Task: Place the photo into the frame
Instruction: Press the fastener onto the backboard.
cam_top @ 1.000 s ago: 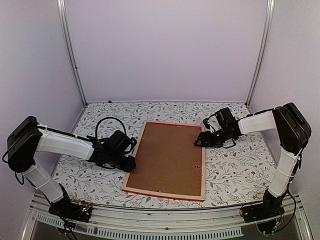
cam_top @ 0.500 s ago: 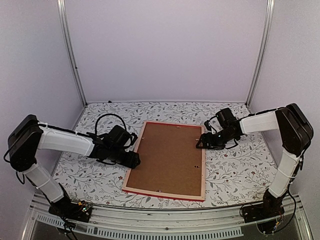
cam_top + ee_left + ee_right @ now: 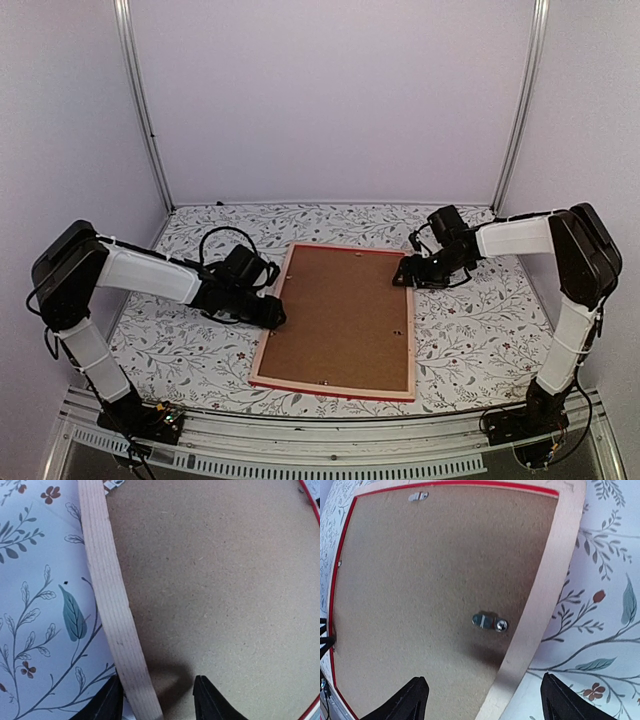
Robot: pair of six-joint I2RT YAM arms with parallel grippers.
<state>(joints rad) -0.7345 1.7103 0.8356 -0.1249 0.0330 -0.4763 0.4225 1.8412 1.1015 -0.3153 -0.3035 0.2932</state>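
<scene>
The frame point(image 3: 331, 388) lies face down on the table, its pale wood rails around a plain brown backing board point(image 3: 338, 315), with a thin red line at the edges. The photo is hidden from every view. My left gripper point(image 3: 275, 318) is low at the frame's left rail point(image 3: 107, 595). It is open point(image 3: 157, 700), one finger over the cloth and the other over the board point(image 3: 215, 580). My right gripper point(image 3: 404, 278) hovers open point(image 3: 485, 700) astride the right rail point(image 3: 545, 595), near a small metal clip point(image 3: 487, 622).
A floral cloth point(image 3: 470, 330) covers the table. Grey walls and metal posts point(image 3: 143, 110) close in the back and sides. A second metal clip point(image 3: 418, 496) sits at the board's far edge. The arm bases stand at the near corners.
My left gripper slid right to the frame's left rail and its jaws came apart. The frame's near end shifted slightly right. My right gripper moved a little toward the far end of the right rail.
</scene>
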